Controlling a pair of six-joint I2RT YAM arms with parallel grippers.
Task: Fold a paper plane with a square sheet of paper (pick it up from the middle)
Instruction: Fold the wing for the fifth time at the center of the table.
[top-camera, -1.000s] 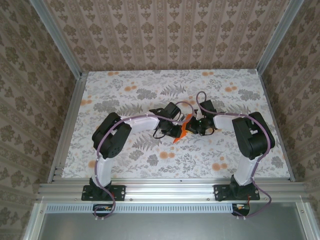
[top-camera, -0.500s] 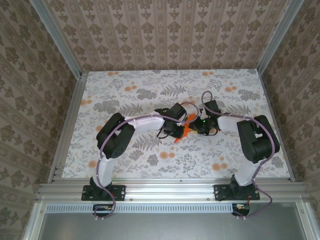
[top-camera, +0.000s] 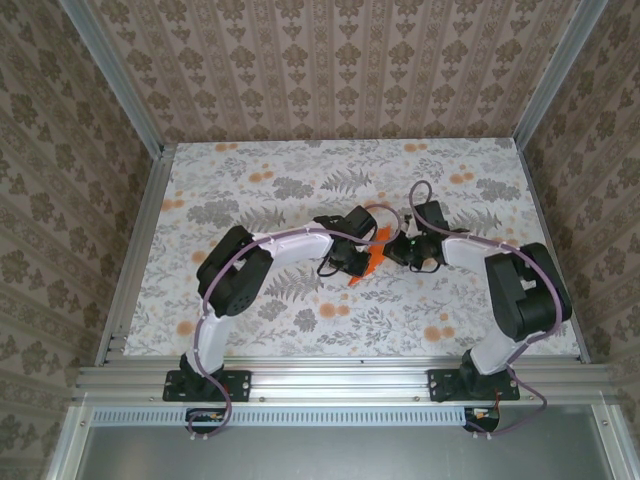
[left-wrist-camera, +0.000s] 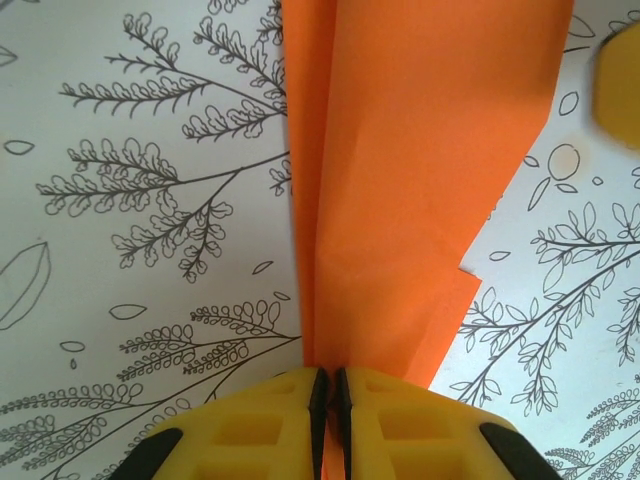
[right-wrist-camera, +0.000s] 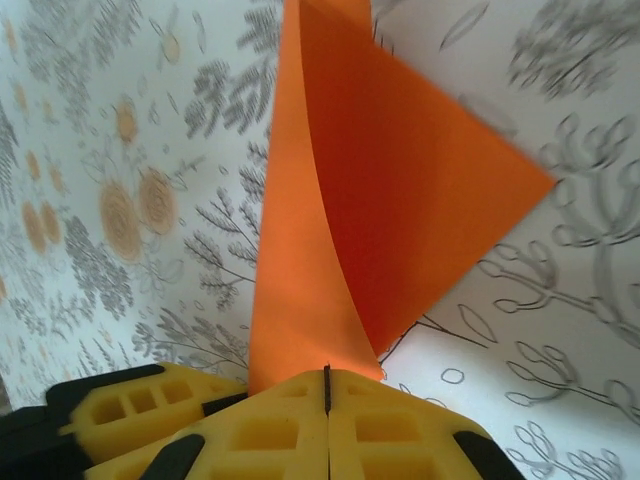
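Observation:
The orange sheet of paper (top-camera: 369, 260) is folded lengthwise into a narrow strip and lies on the flower-print table, between the two grippers. In the left wrist view the paper (left-wrist-camera: 420, 190) rises out of the shut yellow jaws of my left gripper (left-wrist-camera: 328, 380), with layered flaps spreading to the right. In the right wrist view a curved flap of the paper (right-wrist-camera: 400, 190) stands up beyond the shut tips of my right gripper (right-wrist-camera: 326, 378). From above, the left gripper (top-camera: 357, 264) holds the lower end and the right gripper (top-camera: 391, 246) is shut beside the paper.
The table (top-camera: 250, 190) carries a grey leaf and pale orange flower print. Aluminium rails (top-camera: 128, 270) and patterned walls close it in on three sides. Open tabletop lies all round the arms. The left gripper's yellow fingers (right-wrist-camera: 130, 405) show beside the right jaws.
Both arms have shifted a little to the right and away from the bases. The paper's upper end has hardly moved between the grippers.

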